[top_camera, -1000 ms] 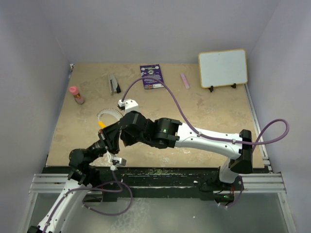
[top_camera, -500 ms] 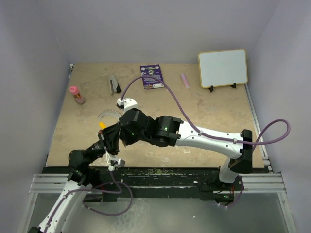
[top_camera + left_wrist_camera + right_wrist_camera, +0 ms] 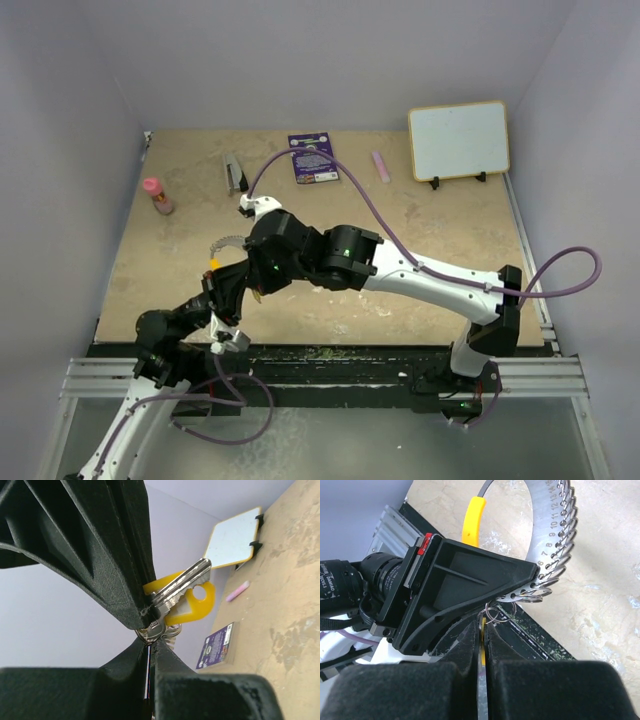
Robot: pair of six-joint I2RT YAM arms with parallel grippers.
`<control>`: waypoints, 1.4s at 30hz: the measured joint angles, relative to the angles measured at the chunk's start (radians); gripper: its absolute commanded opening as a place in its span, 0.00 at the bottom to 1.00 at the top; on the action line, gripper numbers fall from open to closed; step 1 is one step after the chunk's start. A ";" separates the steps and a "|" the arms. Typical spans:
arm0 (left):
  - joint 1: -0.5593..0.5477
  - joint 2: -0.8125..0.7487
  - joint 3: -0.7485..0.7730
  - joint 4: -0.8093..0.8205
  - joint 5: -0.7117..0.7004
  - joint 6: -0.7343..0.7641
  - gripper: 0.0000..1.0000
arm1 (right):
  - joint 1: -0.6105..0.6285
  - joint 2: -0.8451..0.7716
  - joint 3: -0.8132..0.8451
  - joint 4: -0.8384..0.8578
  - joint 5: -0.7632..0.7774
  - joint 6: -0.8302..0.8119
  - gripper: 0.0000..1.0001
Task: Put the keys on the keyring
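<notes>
Keys (image 3: 182,585), silvery blades against a yellow head, stand off the table at the near left, jutting from the point where both sets of fingertips meet. The keyring (image 3: 555,535), a numbered silvery arc edged with small loops, curves away just beyond them, and a few small rings hang at its lower end.

Left arm (image 3: 165,335): rises from its base and reaches forward and to the right. Left gripper (image 3: 150,647): fingers clenched to a hairline slit, their tips at the keyring's small rings and against the arc.

Right arm (image 3: 430,280): stretched leftward across the table (image 3: 430,230), wrist turned toward the near-left corner and facing the left gripper. Right gripper (image 3: 482,625): fingers pressed together, a thin yellow edge in the slit, clamped on the keys.

Along the far edge lie a grey-and-black tool (image 3: 235,172), a purple card (image 3: 313,158), a pink stick (image 3: 381,166) and a propped whiteboard (image 3: 459,140). A red-capped bottle (image 3: 156,195) stands at the left.
</notes>
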 measured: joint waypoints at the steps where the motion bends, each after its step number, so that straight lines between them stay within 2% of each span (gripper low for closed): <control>1: 0.000 -0.001 0.005 -0.014 0.008 -0.009 0.03 | -0.001 0.004 0.009 -0.010 -0.006 0.000 0.00; 10: 0.000 -0.002 0.027 -0.094 0.050 -0.049 0.03 | -0.024 0.038 0.067 -0.082 -0.058 0.000 0.00; 14: 0.000 -0.001 0.031 -0.100 0.060 -0.066 0.03 | -0.035 0.054 0.100 -0.112 -0.083 0.000 0.06; 18: 0.000 -0.001 0.035 -0.100 0.073 -0.101 0.03 | -0.049 0.060 0.120 -0.120 -0.104 0.000 0.09; 21: 0.000 -0.001 0.035 -0.104 0.090 -0.130 0.03 | -0.069 0.060 0.143 -0.118 -0.110 0.000 0.15; 29: 0.000 0.010 0.035 -0.111 0.124 -0.231 0.03 | -0.111 0.060 0.162 -0.089 -0.146 0.001 0.17; 36: 0.000 0.094 0.058 -0.090 0.142 -0.414 0.03 | -0.123 0.060 0.162 -0.048 -0.168 -0.012 0.17; 42: 0.000 0.233 0.189 -0.187 0.148 -0.490 0.03 | -0.140 0.016 0.110 -0.041 -0.137 -0.076 0.16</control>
